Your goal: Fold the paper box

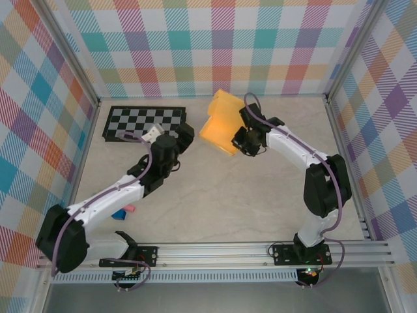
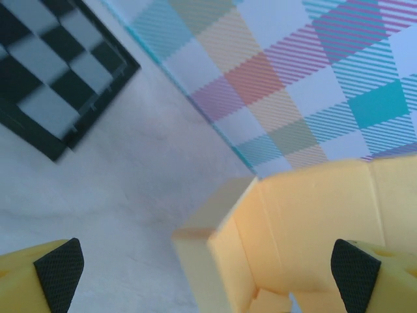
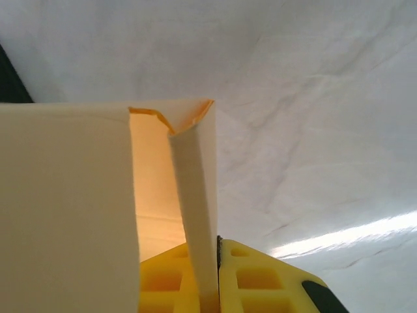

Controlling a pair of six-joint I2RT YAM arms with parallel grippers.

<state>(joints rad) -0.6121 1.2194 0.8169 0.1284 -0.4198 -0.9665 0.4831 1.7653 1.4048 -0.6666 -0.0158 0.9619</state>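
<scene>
Top external, box: the paper box point(image 1: 220, 124) is raised near the back wall point(image 1: 215, 52), right of the checkerboard point(image 1: 140, 122); whether it touches the table point(image 1: 221, 195) is unclear.
Right gripper: the right gripper point(image 3: 213, 287) pinches one thin card wall, its fingers almost together; from above, its tips are hidden behind the card.
Left gripper: the left gripper point(image 2: 207, 274) is spread wide, pads point(image 2: 58, 270) at the frame's corners, holding nothing; the box's lower edge is cut off.
Obscured: the left arm point(image 1: 124, 189) covers the checkerboard's right end; the pink and blue pieces point(image 1: 124, 211) are half hidden beside it.
</scene>
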